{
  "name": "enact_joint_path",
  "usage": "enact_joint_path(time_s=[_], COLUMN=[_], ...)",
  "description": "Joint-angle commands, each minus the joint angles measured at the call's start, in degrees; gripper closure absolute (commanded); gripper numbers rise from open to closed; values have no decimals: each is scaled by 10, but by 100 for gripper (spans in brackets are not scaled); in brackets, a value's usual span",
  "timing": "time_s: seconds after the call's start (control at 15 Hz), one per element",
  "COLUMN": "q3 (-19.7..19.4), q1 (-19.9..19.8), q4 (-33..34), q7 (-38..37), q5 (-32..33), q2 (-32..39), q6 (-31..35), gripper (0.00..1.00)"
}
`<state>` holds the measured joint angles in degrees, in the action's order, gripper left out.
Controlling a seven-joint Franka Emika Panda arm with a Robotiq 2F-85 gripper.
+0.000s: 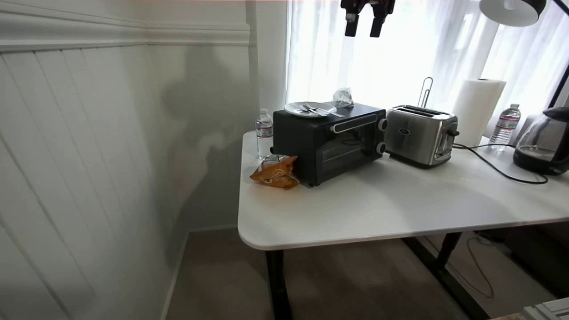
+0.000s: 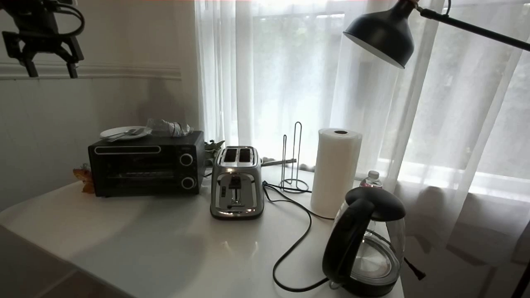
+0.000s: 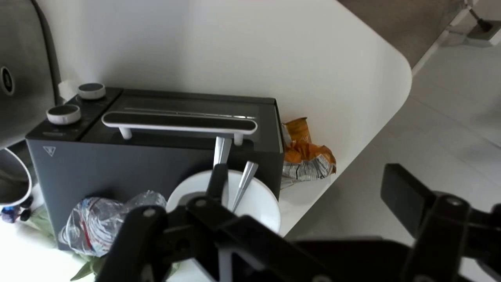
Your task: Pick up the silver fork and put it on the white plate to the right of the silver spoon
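Note:
The white plate [image 1: 292,110] lies on top of the black toaster oven; it shows in both exterior views [image 2: 108,133] and the wrist view [image 3: 266,203]. Two thin silver utensils [image 1: 331,113] rest side by side on it, handles over the rim toward the oven's front. In the wrist view their handles show, one longer-reaching handle [image 3: 222,150] and one beside it [image 3: 245,182]; their heads are hidden behind a finger. I cannot tell surely which is the silver fork and which the spoon. My gripper [image 1: 363,34] [image 2: 52,75] is open and empty, high above the oven [image 3: 307,188].
The black toaster oven [image 1: 293,142] stands beside the silver toaster [image 1: 409,138]. A crumpled clear bottle [image 2: 165,128] lies next to the plate. An orange snack bag [image 1: 275,174] and water bottle [image 1: 265,133] stand by the oven. A kettle [image 2: 352,244], paper-towel roll [image 2: 336,174] and lamp [image 2: 385,33] are farther off.

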<state>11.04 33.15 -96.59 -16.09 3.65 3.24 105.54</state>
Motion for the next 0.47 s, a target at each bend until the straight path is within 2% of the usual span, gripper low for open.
enact_joint_path(time_s=[0.0,0.13,0.4], q3=[43,56,60], q1=[-46,-64,-65], q4=[-24,-38,-31], q7=[2,3,2], q5=[-1,-2,-1], q2=[-19,-32,-20], q6=[-2,-1,-1], gripper=[0,0,0])
